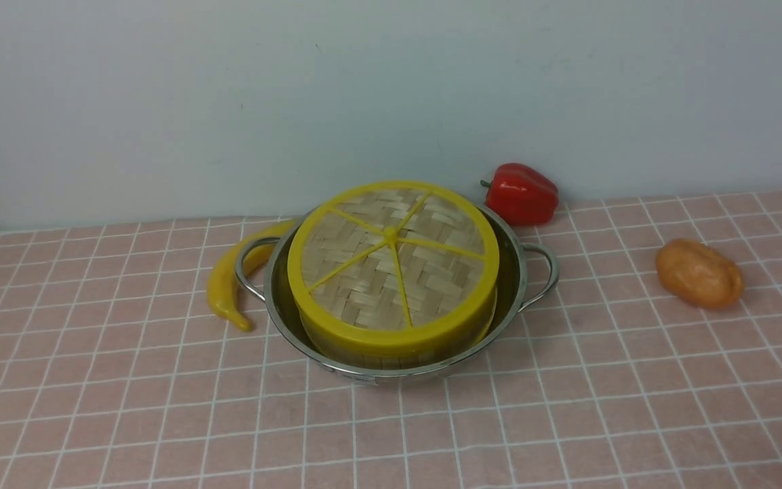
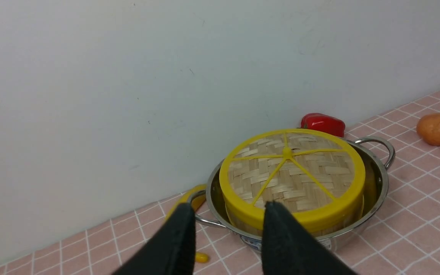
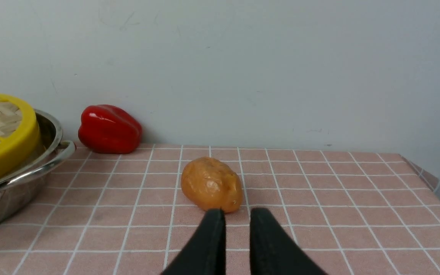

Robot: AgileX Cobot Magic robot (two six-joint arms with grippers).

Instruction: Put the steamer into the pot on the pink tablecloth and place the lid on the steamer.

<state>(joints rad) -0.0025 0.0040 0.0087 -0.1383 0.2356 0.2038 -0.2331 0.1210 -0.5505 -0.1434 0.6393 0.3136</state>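
both grippers are seen only from their own wrist cameras, and nothing is held in either.

the left gripper point(image 2: 228, 208) is shown with its two black fingers point(image 2: 178, 240) spread well apart, a clear gap being left between the tips. the right gripper point(image 3: 237, 214) is shown with its black fingers point(image 3: 209, 244) drawn closer together, only a narrow slit being left between them. no arm or wrist is seen in the front view.
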